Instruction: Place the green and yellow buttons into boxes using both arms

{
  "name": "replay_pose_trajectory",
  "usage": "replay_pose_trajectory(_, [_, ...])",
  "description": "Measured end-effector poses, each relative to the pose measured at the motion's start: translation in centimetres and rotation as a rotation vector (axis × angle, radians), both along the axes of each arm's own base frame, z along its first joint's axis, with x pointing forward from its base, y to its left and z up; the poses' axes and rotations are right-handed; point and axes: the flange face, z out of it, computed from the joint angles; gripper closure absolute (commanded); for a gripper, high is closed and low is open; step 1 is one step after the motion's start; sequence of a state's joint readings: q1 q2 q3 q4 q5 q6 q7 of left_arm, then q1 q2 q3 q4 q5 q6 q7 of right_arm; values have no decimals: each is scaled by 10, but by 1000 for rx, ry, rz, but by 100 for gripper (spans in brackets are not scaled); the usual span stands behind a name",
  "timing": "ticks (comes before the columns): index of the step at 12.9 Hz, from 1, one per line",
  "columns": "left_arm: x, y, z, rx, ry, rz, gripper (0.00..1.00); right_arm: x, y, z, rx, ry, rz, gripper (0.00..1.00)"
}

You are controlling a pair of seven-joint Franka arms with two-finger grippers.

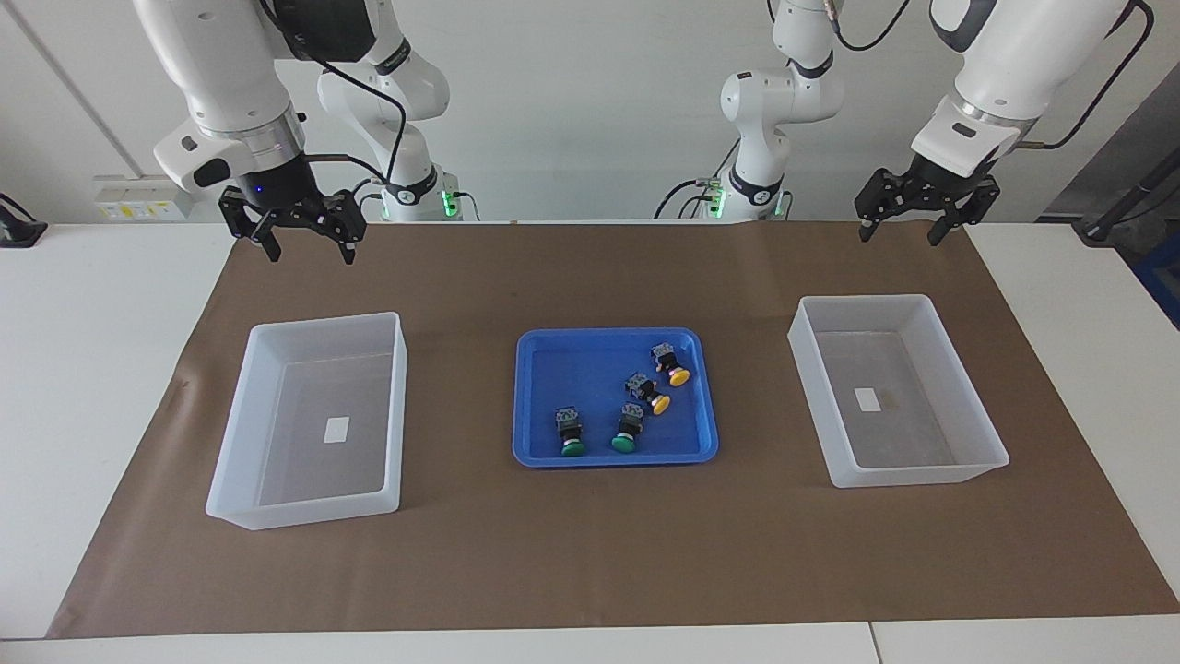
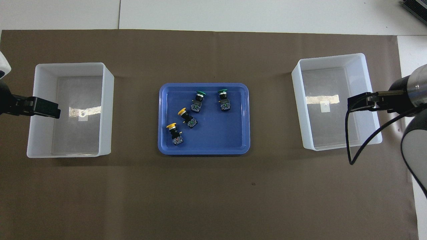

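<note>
Two green buttons (image 1: pixel 572 435) (image 1: pixel 628 432) and two yellow buttons (image 1: pixel 651 394) (image 1: pixel 672 365) lie on their sides in a shallow blue tray (image 1: pixel 553 346) at mid-table. In the overhead view the greens (image 2: pixel 198 100) (image 2: pixel 223 99) lie farther from the robots than the yellows (image 2: pixel 186 117) (image 2: pixel 174 132). One translucent white box (image 1: pixel 323 323) (image 2: pixel 330 57) stands toward the right arm's end, the other (image 1: pixel 867 301) (image 2: pixel 70 65) toward the left arm's end. Both hold only a small label. My right gripper (image 1: pixel 312 251) (image 2: pixel 358 101) and left gripper (image 1: pixel 899 235) (image 2: pixel 50 110) hang open and empty, raised over the mat by their boxes.
A brown mat (image 1: pixel 590 553) covers the white table under the tray and both boxes. A black cable (image 2: pixel 348 140) loops down from the right arm's wrist beside its box.
</note>
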State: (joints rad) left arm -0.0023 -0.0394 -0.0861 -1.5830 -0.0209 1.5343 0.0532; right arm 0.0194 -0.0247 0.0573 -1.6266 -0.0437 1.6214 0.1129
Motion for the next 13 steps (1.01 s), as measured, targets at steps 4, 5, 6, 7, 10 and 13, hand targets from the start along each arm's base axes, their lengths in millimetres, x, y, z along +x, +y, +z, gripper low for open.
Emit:
replay_pose_trajectory(4, [0, 0, 0, 0, 0, 0, 0, 0, -1, -1, 0, -1, -2, 0])
replay_pose_trajectory(5, [0, 0, 0, 0, 0, 0, 0, 0, -1, -1, 0, 0, -2, 0])
replay_pose_trajectory(6, [0, 0, 0, 0, 0, 0, 0, 0, -1, -1, 0, 1, -2, 0])
replay_pose_trajectory(7, [0, 0, 0, 0, 0, 0, 0, 0, -1, -1, 0, 1, -2, 0])
replay_pose_trajectory(10, [0, 0, 0, 0, 0, 0, 0, 0, 1, -1, 0, 0, 2, 0])
replay_pose_trajectory(13, [0, 0, 0, 0, 0, 0, 0, 2, 2, 0, 2, -18, 5, 0])
